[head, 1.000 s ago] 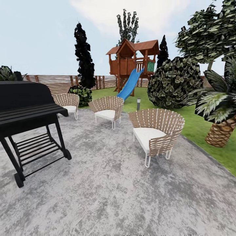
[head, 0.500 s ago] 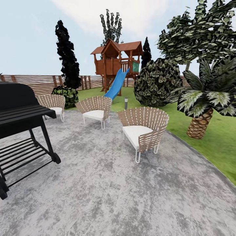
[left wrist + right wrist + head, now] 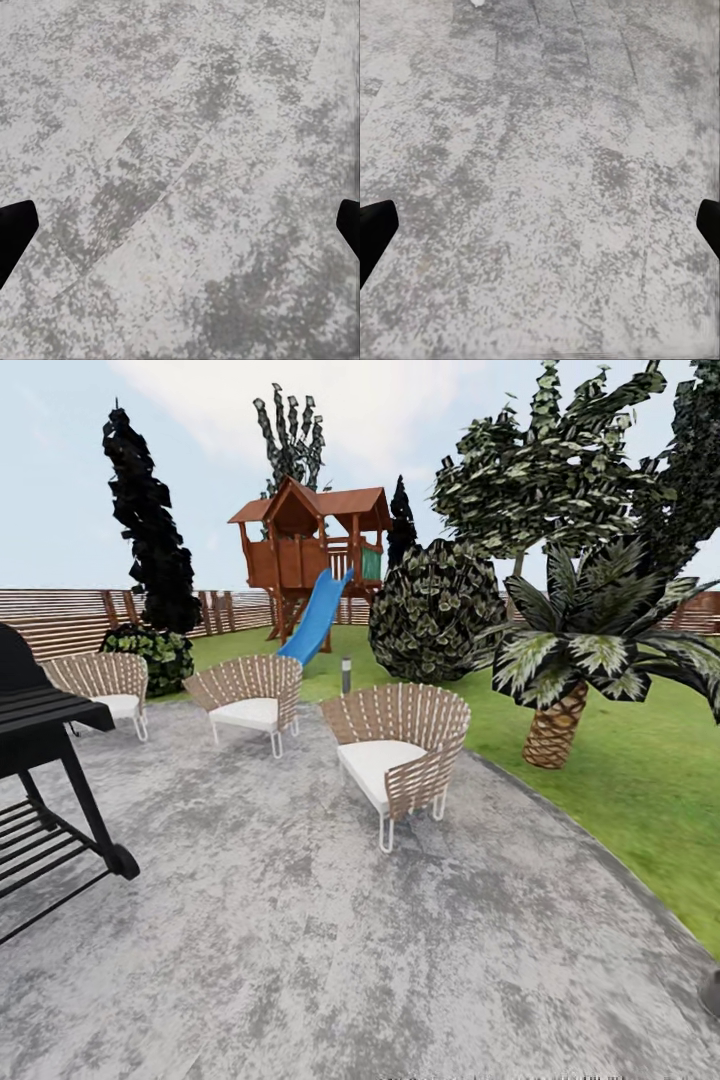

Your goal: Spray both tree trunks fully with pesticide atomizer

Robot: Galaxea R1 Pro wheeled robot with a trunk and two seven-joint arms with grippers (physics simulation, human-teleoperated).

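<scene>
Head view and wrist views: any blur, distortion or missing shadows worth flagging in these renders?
Head view: flat, even light, no clear cast shadows under the wicker chairs or grill; foliage of the palm is blocky; wide-angle stretch toward the edges. Left wrist view: mottled grey paving is soft, smeared near the border; the left tool shows as dark fingertips at both sides. Right wrist view: same softness; right tool likewise.

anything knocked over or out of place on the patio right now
Nothing stands out. The three wicker chairs stand upright on the grey patio, the black grill is on its wheels, and the playhouse slide sits intact on the lawn. No spills or debris show.
</scene>
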